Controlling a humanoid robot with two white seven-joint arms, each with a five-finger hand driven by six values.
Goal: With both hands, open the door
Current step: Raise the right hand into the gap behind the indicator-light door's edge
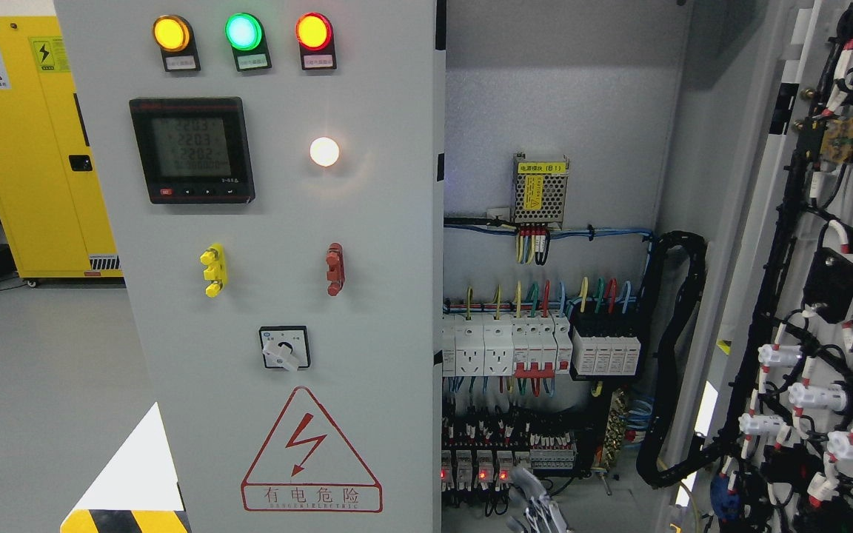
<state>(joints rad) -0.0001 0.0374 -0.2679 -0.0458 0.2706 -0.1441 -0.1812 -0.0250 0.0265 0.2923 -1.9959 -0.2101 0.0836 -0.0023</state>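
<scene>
We take the closed left door (278, 296) of the grey electrical cabinet as our landmark. It fills the middle of the head view and carries three lamps along its top: amber (172, 33), green (243, 32) and red (313, 32). Below them sit a digital meter (192, 150) and, to its right, a lit white lamp (324, 152). Lower down we see a yellow handle (213, 270), a red handle (335, 269), a rotary switch (284, 349) and a red warning triangle (311, 451).

Right of this door the cabinet stands open. Inside we see a small power supply (540, 190) with a yellow label, a row of white breakers (537, 346) and coloured wiring. Farther right, the right door (826, 281) is swung wide, its inner face toward us, covered in black cable looms and white connectors.

One robot hand (537, 507) shows at the bottom edge, just right of the left door's lower right edge, in front of the open compartment. Its metal fingers (526, 485) point upward; we cannot tell whether they are spread or curled, nor which arm it belongs to. It is well apart from the right door and grasps nothing that we can see.

Left of the landmark door stands a yellow cabinet (41, 148).
</scene>
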